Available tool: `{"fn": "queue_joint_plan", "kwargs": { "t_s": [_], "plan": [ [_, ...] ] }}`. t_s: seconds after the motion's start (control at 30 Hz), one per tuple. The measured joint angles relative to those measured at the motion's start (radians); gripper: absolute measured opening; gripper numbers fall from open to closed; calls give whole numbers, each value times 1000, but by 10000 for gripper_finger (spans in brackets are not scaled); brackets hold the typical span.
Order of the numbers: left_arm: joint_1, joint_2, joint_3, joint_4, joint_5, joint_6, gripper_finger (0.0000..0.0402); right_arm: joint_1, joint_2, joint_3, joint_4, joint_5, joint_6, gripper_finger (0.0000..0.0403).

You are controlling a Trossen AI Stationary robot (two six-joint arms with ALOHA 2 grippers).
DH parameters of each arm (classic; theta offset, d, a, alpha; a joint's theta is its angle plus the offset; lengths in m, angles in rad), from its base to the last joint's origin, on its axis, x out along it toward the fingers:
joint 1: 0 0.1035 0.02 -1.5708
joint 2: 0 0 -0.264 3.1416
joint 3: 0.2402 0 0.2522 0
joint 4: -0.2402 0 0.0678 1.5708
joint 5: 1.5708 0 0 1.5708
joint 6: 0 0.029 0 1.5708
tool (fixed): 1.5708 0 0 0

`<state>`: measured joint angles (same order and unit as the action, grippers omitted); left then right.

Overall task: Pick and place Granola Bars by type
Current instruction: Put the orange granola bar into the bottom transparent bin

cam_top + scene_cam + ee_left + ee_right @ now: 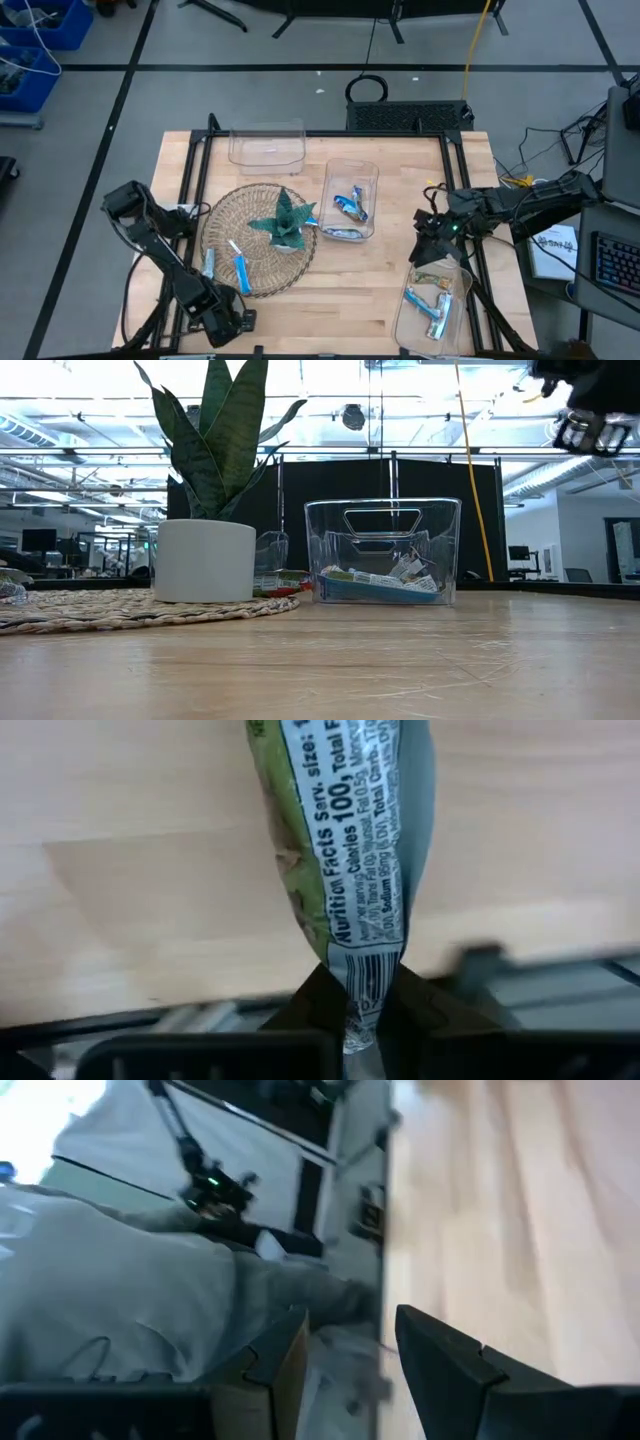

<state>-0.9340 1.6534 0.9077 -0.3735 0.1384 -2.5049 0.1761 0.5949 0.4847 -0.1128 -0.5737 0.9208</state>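
Note:
My left gripper (232,322) is at the table's near left edge, shut on a greenish granola bar (345,840) with white print. My right gripper (428,250) hovers open and holds nothing, just beyond the near-right clear bin (436,305), which holds several bars. It also shows high up in the low view (590,422), and its own wrist view (350,1360) shows the gap between the fingers. The middle clear bin (350,200) holds several blue bars (375,585). Two blue bars (210,262) (242,270) lie flat on the woven mat (225,215). My left gripper pinches the bar by its crimped end with the barcode (362,982), between the two fingertips. The bar runs straight out ahead of the fingers, along them, over the wooden tabletop. Whether its far end rests on the table I cannot tell.
A teal potted plant (285,222) stands in a white pot (205,560) on the mat. An empty clear bin (266,146) sits at the far edge. Black frame rails (192,190) run along both table sides. Bare wood (340,290) lies between the mat and the near-right bin.

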Motion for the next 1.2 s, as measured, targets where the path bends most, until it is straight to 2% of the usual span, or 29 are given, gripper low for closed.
{"fn": "queue_joint_plan", "kwargs": {
  "t_s": [0.27,0.43,0.63,0.8,0.97,1.07,1.2],
  "plan": [
    [52,-231,7,-58,-215,221,26,-35,-1,0,351,55,67,144],
    [151,-366,46,-99,-332,523,23,-77,1,0,439,139,85,144],
    [366,-459,118,-93,-413,985,22,-102,3,0,595,272,5,144],
    [559,-462,255,-96,-417,1381,20,-118,4,0,692,364,-43,144],
    [721,-416,410,-95,-411,1749,20,-118,22,0,765,555,-116,144],
    [800,-367,502,-91,-397,1887,20,-119,54,0,814,616,-137,144],
    [874,-277,602,-93,-330,2023,20,-118,119,0,859,680,-149,144]
  ]
}}
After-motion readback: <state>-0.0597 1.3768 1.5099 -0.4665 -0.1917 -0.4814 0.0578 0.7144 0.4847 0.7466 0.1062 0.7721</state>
